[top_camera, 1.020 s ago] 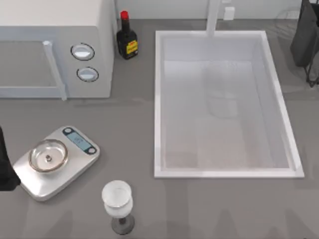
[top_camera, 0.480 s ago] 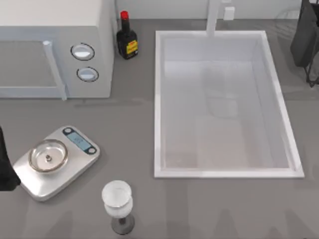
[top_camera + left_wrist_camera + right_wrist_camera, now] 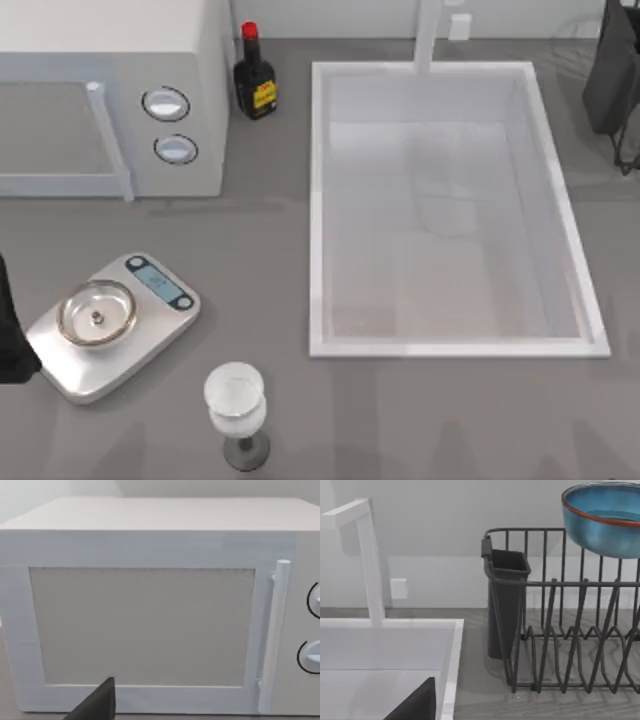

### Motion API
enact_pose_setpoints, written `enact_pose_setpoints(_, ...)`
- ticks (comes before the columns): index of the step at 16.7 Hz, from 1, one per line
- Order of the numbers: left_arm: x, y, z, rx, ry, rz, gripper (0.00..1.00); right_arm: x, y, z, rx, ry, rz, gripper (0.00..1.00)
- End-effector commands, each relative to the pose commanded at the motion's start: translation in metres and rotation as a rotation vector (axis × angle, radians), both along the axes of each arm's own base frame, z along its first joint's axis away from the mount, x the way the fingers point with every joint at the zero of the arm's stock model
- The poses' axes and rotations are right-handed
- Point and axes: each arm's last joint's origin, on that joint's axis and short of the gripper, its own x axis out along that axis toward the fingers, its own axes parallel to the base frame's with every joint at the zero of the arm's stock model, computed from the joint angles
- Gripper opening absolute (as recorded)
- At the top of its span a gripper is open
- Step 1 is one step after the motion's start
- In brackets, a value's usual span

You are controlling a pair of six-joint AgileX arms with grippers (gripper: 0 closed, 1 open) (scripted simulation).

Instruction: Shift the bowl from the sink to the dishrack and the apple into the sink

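Bowl (image 3: 604, 517), one only, blue with a reddish-brown rim, shows in the right wrist view above the dark wire dishrack (image 3: 565, 630), ahead of the right claw; whether it touches the wires I cannot tell. One sink (image 3: 318, 210) with one white tap (image 3: 367, 560) lies beside the rack. On the bench (image 3: 260, 250) stand one microwave (image 3: 150, 605), one bottle (image 3: 255, 80), one scale (image 3: 115, 325) and one glass (image 3: 236, 400). Neither claw's state can be told.
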Motion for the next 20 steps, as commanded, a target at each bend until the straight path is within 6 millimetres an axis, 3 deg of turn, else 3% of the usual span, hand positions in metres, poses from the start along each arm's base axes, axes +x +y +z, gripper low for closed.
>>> enact_pose_setpoints(7, 0.000, 0.000, 0.000, 0.000, 0.000, 0.000, 1.00, 0.000, 0.000, 0.000, -0.001, 0.001, -0.001, 1.00)
enact_pose_setpoints(11, 0.000, 0.000, 0.000, 0.000, 0.000, 0.000, 1.00, 0.001, -0.005, 0.016, -0.046, 0.115, -0.050, 1.00)
enact_pose_setpoints(15, 0.000, 0.000, 0.000, 0.000, 0.000, 0.000, 1.00, 0.014, -0.016, 0.037, -0.100, 0.427, -0.107, 1.00)
enact_pose_setpoints(20, 0.000, 0.000, 0.000, 0.000, 0.000, 0.000, 1.00, 0.052, -0.037, 0.043, -0.100, 0.972, -0.107, 1.00)
